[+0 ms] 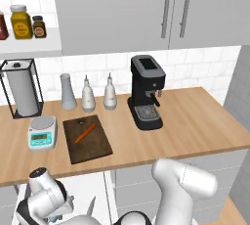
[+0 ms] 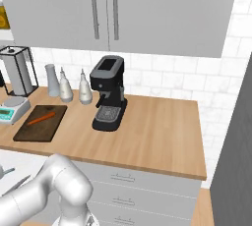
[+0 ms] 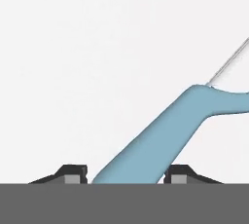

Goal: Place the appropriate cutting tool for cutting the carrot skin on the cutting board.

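Note:
In the hand view the cutting tool (image 3: 165, 130), a peeler with a light-blue curved handle, runs up and to the right over a white surface. A thin metal stem (image 3: 228, 65) leaves its far end. My gripper (image 3: 126, 175) is shut on the handle's near end, with a dark fingertip (image 3: 73, 173) against each side. In the left base view my hand (image 1: 46, 202) hangs low at the lower left, below the counter edge. The dark brown cutting board (image 1: 95, 148) (image 2: 29, 130) lies on the counter with the small orange carrot (image 1: 85, 133) (image 2: 41, 118) on it.
A teal-and-white scale (image 1: 42, 133) (image 2: 11, 109) sits left of the board. Behind stand a paper towel holder (image 1: 22, 92), a vase and two bottles (image 1: 88, 97). A black coffee machine (image 1: 146, 92) (image 2: 109, 92) is right of the board. An open white drawer (image 1: 95, 187) lies under the counter.

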